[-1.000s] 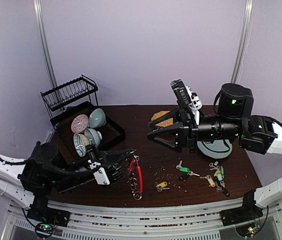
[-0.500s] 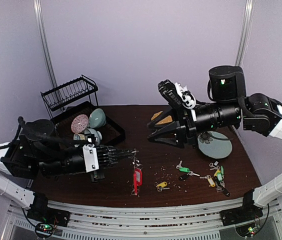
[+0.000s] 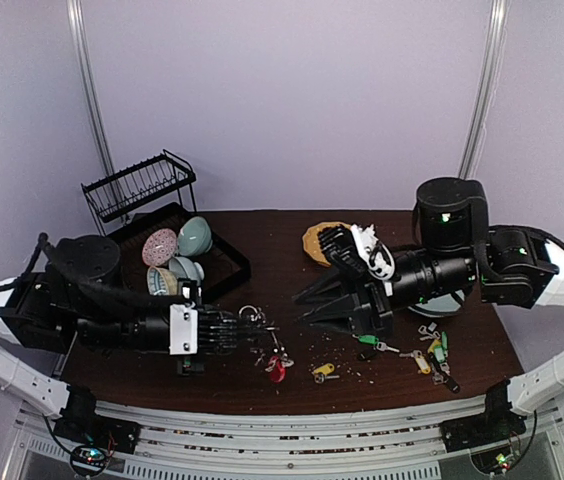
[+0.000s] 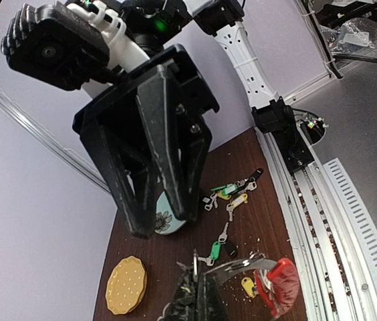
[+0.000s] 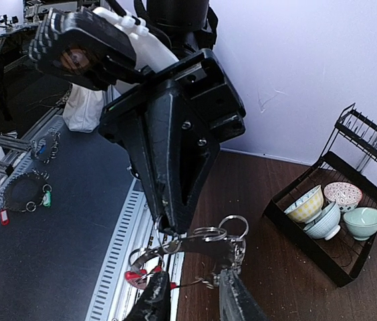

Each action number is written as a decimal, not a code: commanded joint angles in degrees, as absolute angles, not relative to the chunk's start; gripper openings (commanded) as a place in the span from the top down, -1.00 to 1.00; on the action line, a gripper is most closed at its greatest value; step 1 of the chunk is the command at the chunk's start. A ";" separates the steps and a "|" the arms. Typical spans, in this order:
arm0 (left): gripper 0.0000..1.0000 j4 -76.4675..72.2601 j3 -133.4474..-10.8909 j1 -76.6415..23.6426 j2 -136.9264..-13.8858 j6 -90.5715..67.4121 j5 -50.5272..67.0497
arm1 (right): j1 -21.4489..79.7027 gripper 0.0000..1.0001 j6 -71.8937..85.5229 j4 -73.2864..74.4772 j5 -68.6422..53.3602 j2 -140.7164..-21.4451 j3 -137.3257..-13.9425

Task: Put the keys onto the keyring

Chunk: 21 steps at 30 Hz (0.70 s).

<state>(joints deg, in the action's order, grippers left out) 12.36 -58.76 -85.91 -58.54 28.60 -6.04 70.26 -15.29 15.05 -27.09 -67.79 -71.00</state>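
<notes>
The keyring [image 3: 265, 349], a dark band with a red arc [image 3: 278, 370] and silver loops, hangs in the air from my left gripper [image 3: 260, 330]. In the left wrist view, that gripper [image 4: 197, 279] is shut on one small loop, with the band [image 4: 269, 266] curving right. My right gripper [image 3: 302, 310] is open and faces the left one closely. In the right wrist view, its fingers [image 5: 192, 274] stand either side of the ring [image 5: 208, 244]. Keys lie on the table: a green-tagged one [image 3: 367, 340], a yellow-tagged one [image 3: 324, 370] and a mixed cluster [image 3: 433, 350].
A black dish rack [image 3: 142, 195] with several bowls [image 3: 177, 260] stands at the back left. A yellow dotted plate [image 3: 314, 240] lies at the back centre. A pale flowered plate [image 4: 165, 217] lies under the right arm. Crumbs dot the table near the keys.
My left gripper held the keyring in the air, then swung it up toward level. My right gripper came down and left until it faces the ring.
</notes>
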 commanded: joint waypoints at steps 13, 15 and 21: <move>1.00 7.72 -61.61 -85.61 -60.73 30.81 -10.78 | 71.10 0.44 -21.33 9.67 -26.88 -68.99 -69.81; 1.00 7.55 -61.73 -85.61 -60.64 30.81 -10.28 | 71.11 0.46 -21.34 9.50 -27.05 -69.20 -69.38; 1.00 7.54 -61.69 -85.61 -60.95 30.24 -9.68 | 71.10 0.60 -21.89 9.56 -26.87 -70.36 -69.70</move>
<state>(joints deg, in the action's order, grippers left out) 11.60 -60.51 -85.86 -61.10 30.11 -9.85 70.76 -21.23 9.30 -26.63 -69.58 -69.73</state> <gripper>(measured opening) 0.006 0.218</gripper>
